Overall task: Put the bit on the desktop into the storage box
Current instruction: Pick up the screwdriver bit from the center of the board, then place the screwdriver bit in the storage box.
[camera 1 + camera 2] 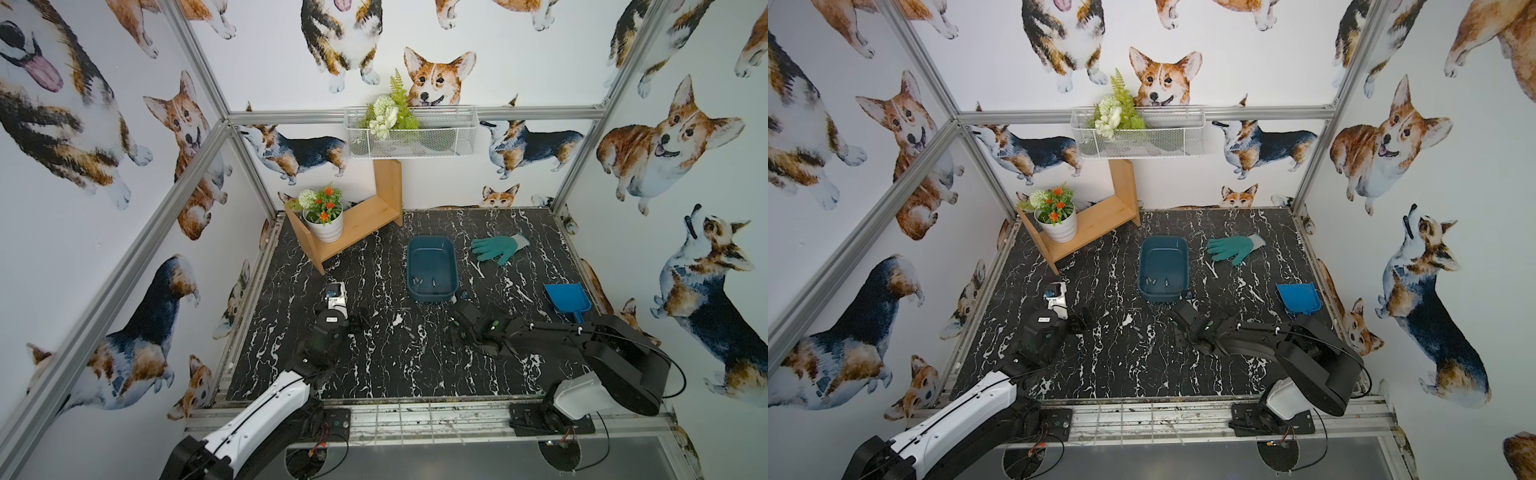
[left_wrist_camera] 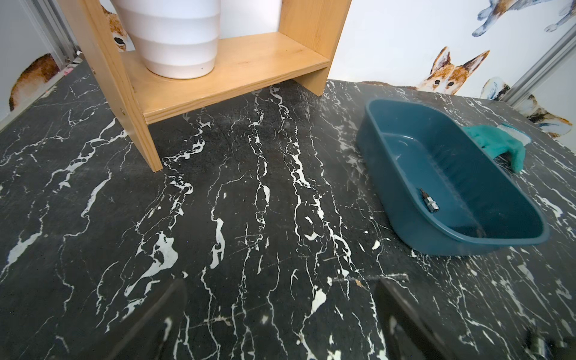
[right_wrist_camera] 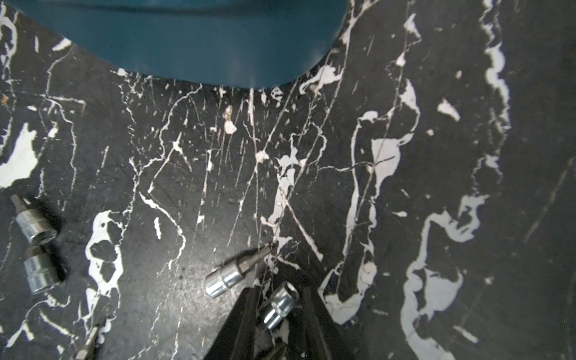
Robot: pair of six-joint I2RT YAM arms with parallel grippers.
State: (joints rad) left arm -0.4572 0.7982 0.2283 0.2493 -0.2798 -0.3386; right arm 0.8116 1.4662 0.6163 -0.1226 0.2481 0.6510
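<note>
The dark teal storage box (image 1: 432, 296) (image 1: 1163, 296) stands mid-desktop with several bits (image 1: 422, 281) inside; one bit (image 2: 429, 201) shows in the left wrist view. My right gripper (image 1: 455, 328) (image 3: 279, 288) is low on the desktop (image 1: 374, 365), just in front of the box (image 3: 199, 40). Its fingers are closed on a silver socket bit (image 3: 279, 304). Beside it lies another bit (image 3: 233, 274), and three more (image 3: 34, 221) (image 3: 40, 272) lie farther off. My left gripper (image 1: 357, 320) (image 2: 280, 296) hovers open over bare marble, holding nothing.
A green glove (image 1: 498, 247) lies right of the box and a blue scoop (image 1: 567, 299) near the right rail. A wooden shelf (image 1: 357, 224) with a flower pot (image 1: 324, 224) stands back left. A small white device (image 1: 336, 295) sits on my left arm. A wire basket (image 1: 409, 133) hangs on the back wall.
</note>
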